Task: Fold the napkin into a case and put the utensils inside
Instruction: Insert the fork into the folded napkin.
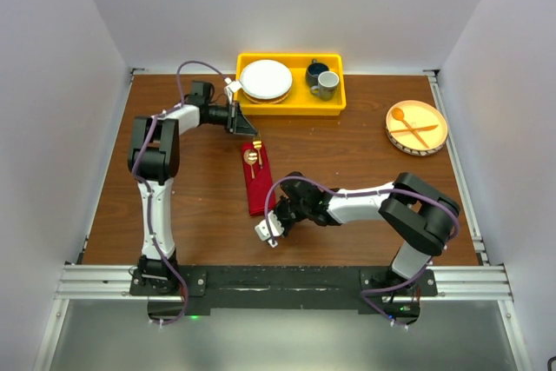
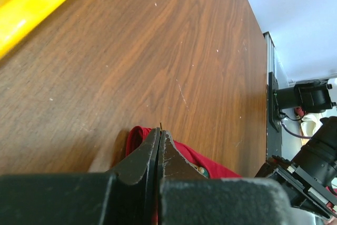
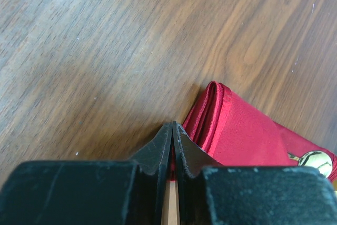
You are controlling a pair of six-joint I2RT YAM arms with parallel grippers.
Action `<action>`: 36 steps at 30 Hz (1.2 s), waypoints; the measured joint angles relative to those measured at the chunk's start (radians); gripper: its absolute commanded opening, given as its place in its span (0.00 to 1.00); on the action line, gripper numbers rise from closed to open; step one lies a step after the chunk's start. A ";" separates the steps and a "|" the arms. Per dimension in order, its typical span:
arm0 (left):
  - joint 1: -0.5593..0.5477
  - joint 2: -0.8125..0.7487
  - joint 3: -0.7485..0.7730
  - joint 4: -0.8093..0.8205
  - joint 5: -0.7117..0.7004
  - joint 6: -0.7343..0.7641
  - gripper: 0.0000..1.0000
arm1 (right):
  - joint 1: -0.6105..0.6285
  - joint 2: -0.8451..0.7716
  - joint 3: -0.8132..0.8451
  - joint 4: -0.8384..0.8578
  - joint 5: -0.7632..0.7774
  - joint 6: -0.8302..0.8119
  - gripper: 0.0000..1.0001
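Wooden table (image 1: 347, 158), red case (image 1: 258, 190), yellow tray (image 1: 291, 111), plate (image 1: 437, 122)

One red case (image 1: 258, 193), two gold utensils (image 1: 253, 159), one yellow tray (image 1: 291, 111), two mugs (image 1: 327, 84)

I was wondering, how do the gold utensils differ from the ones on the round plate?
The gold utensils are shiny metal; the plate's utensils look matt orange-tan. The gold ones lie nearly parallel at the far end of the red case; the others cross on the round plate. Both sets include a round-bowled spoon.
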 measured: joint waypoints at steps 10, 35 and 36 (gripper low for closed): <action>-0.014 -0.038 -0.069 0.023 0.004 0.002 0.00 | 0.000 0.012 0.008 0.015 0.011 0.006 0.08; -0.034 -0.072 -0.153 0.023 0.003 0.010 0.00 | 0.000 0.016 0.010 0.022 0.015 0.009 0.08; -0.034 -0.072 -0.153 0.020 0.003 0.016 0.00 | 0.000 0.016 0.010 0.022 0.015 0.010 0.08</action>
